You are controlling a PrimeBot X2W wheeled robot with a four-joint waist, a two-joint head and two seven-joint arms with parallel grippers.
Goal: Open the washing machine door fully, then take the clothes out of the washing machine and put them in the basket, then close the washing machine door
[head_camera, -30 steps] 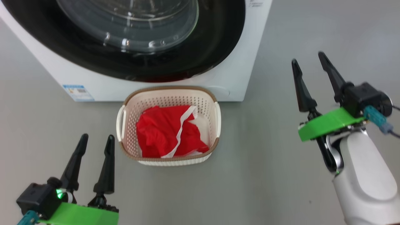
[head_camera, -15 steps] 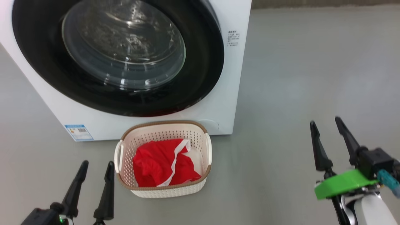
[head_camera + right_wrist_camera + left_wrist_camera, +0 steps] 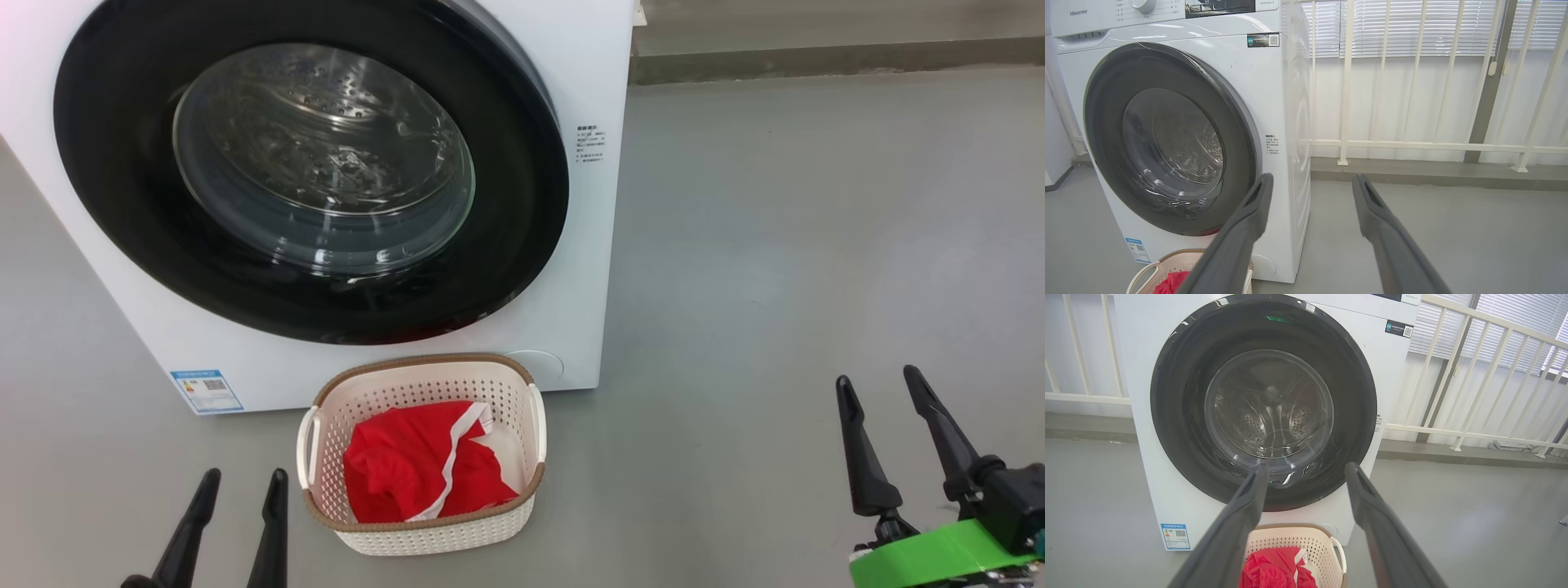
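The left claw and right claw, both spread and empty, flank the small cream perforated plastic basket. Bright red, white-trimmed clothes lie inside it. Behind it, the round black-rimmed glass door of the big white washing machine sits shut. Judged: still under way.

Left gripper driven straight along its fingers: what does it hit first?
The left gripper likely meets the washing machine door, low on its black rim. The basket sits below that line; depth is unclear.
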